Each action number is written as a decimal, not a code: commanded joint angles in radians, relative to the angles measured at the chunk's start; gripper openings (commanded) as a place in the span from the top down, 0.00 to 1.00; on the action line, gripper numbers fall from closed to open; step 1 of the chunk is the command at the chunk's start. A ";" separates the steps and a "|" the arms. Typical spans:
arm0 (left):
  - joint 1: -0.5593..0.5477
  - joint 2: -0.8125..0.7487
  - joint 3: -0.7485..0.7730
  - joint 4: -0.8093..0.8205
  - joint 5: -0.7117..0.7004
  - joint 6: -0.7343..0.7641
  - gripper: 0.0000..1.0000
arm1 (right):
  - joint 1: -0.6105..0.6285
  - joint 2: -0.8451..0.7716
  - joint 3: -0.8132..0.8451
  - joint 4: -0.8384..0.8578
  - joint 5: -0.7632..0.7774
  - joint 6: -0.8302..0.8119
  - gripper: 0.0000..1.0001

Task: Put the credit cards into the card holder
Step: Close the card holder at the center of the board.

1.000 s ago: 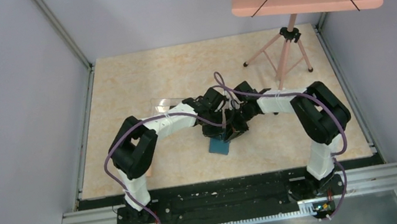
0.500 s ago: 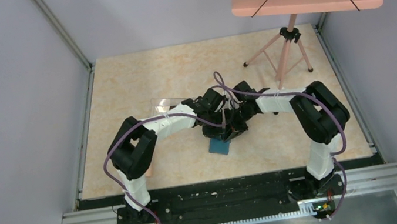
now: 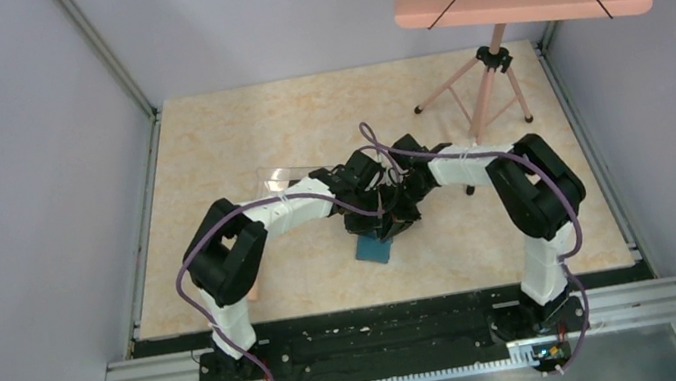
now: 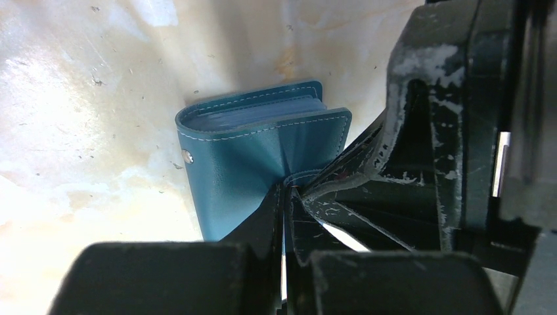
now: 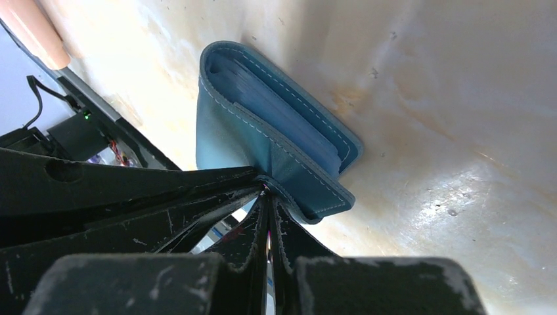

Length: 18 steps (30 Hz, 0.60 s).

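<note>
Left end effector (image 4: 287,190), right end effector (image 5: 266,190) meet tip to tip, both clamped on card holder (image 4: 243,151)

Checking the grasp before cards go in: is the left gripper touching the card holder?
Touching. The left wrist view shows the left gripper shut, its tips pinching the upper flap edge of the card holder.

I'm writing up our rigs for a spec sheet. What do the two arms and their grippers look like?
Both the left arm and right arm have white links between bulky black joints, with a purple cable looping along each. The left gripper and right gripper have black tapering fingers, scuffed with pale scratches.
</note>
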 commanded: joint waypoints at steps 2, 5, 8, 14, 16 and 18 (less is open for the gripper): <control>-0.053 0.075 -0.051 -0.040 0.052 -0.012 1.00 | 0.052 0.074 -0.074 0.000 0.246 -0.079 1.00; -0.052 0.036 -0.048 -0.031 0.035 -0.003 1.00 | 0.040 -0.013 -0.069 0.040 0.175 -0.078 1.00; -0.051 0.001 -0.034 -0.032 0.011 -0.003 1.00 | 0.014 -0.078 -0.063 0.092 0.094 -0.041 1.00; -0.051 -0.022 0.005 -0.056 -0.019 0.005 1.00 | -0.040 -0.169 -0.100 0.179 0.037 0.019 1.00; -0.051 -0.024 0.013 -0.061 -0.021 0.006 1.00 | -0.045 -0.184 -0.105 0.182 0.037 0.017 1.00; -0.051 -0.033 0.011 -0.065 -0.028 0.004 1.00 | -0.045 -0.188 -0.110 0.185 0.029 0.016 1.00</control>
